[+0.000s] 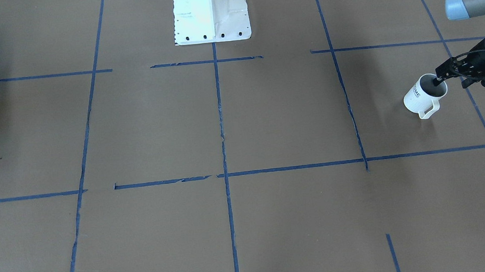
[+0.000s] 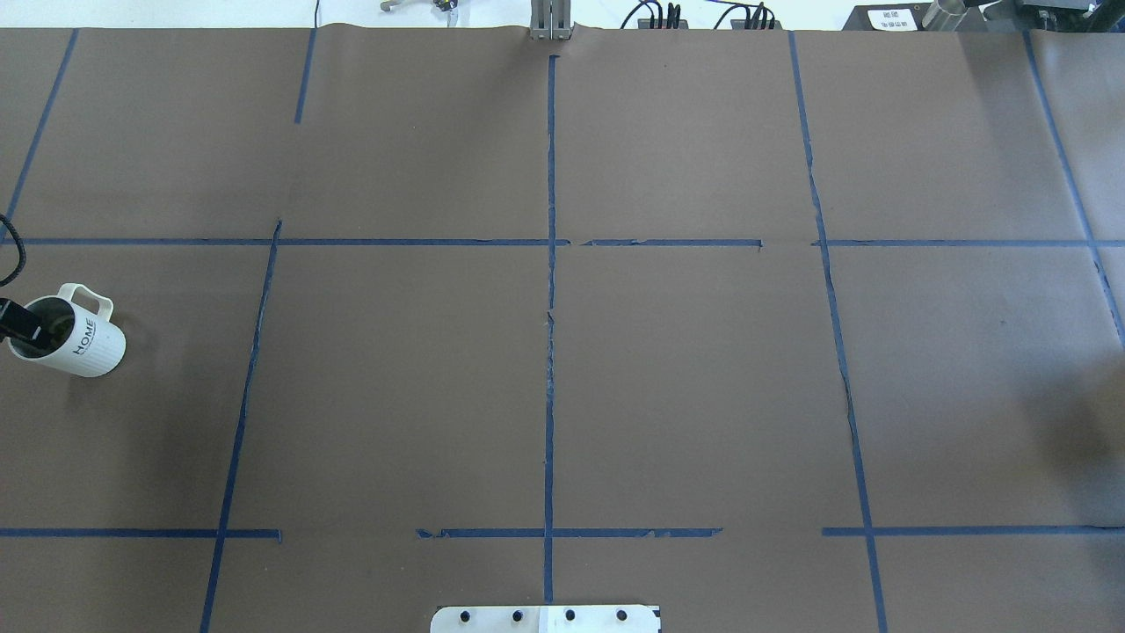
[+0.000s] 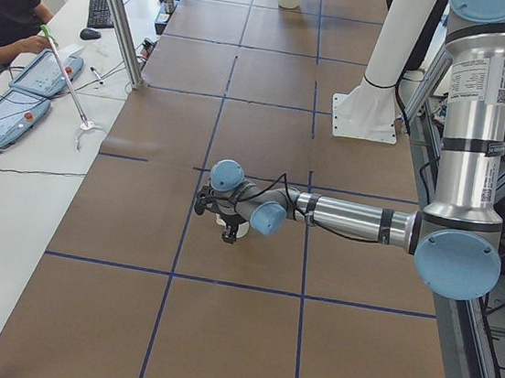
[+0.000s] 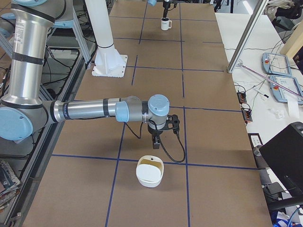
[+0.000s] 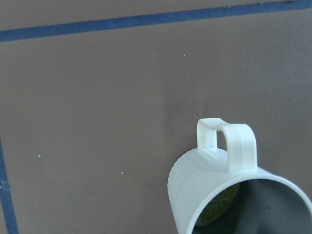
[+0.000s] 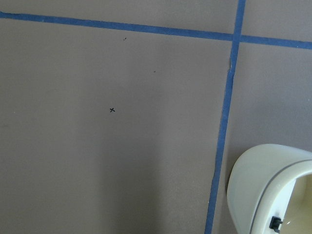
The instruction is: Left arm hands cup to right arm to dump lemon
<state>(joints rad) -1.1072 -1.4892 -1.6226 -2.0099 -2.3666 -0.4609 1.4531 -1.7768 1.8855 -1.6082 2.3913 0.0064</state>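
Observation:
The off-white cup (image 1: 420,98) with "HOME" lettering stands at the table's left end. It also shows in the overhead view (image 2: 83,345), and its handle points away from the robot. My left gripper (image 1: 439,79), a black cage, is open around the cup's rim, about to grip it, with one finger inside the mouth. The lemon (image 5: 218,208), yellow-green, lies inside the cup (image 5: 214,185) in the left wrist view. My right gripper (image 4: 155,143) hangs well above the table at the far right end and shows only in the exterior right view. It is open.
A cream bowl (image 4: 150,173) stands on the table just in front of the right gripper, and its rim also shows in the right wrist view (image 6: 253,175). The white robot base (image 1: 211,13) stands at mid-table. Blue tape lines grid the brown surface. An operator sits at the side desk.

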